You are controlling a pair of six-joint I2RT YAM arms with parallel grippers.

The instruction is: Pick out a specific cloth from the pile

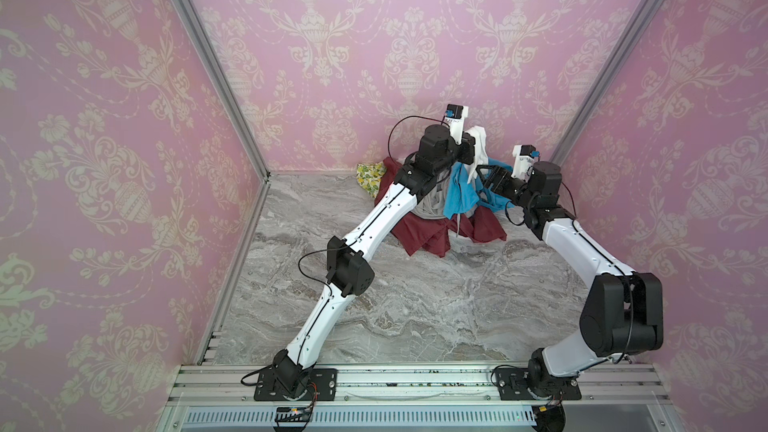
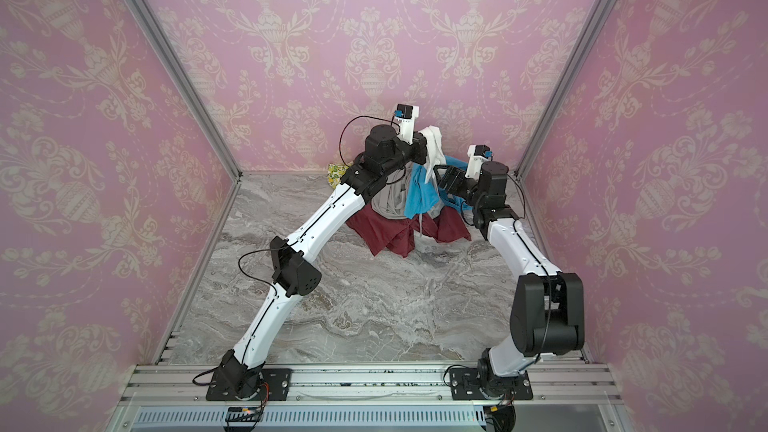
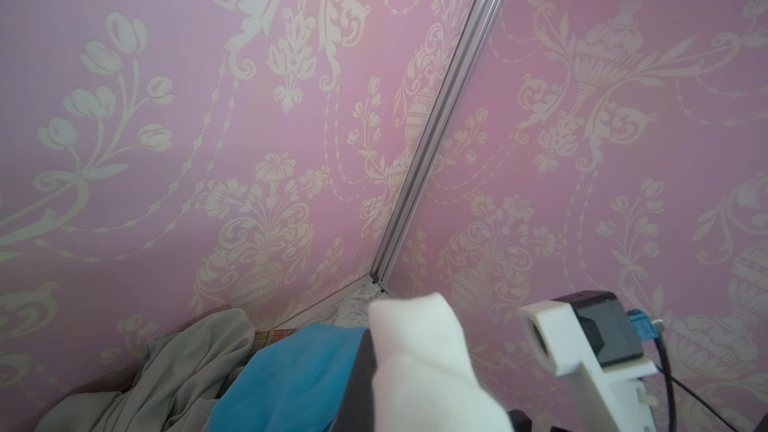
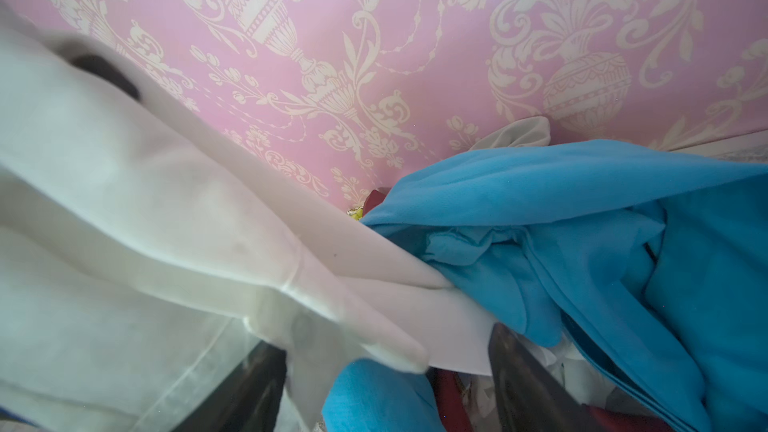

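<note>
The cloth [image 1: 479, 141] [image 2: 433, 144], plain white, hangs from my left gripper [image 1: 475, 150] [image 2: 427, 152], which is shut on it and raised above the pile [image 1: 428, 226] [image 2: 388, 230] by the back wall. In the left wrist view the cloth [image 3: 415, 363] bulges up past my left gripper [image 3: 370, 367]. My right gripper [image 1: 484, 176] [image 2: 440, 174] stands open just right of the hanging cloth. In the right wrist view the cloth [image 4: 145, 243] drapes across my right gripper [image 4: 386, 384], whose jaws stand wide apart.
The pile holds a maroon cloth [image 1: 419, 238], a light grey cloth [image 1: 428, 205] [image 3: 187, 359], a bright blue cloth [image 1: 459, 195] [image 4: 582, 222] and a lemon-print piece [image 1: 370, 176]. The pink back wall [image 1: 374, 56] stands close behind. The marble table [image 1: 415, 305] stretches toward the front.
</note>
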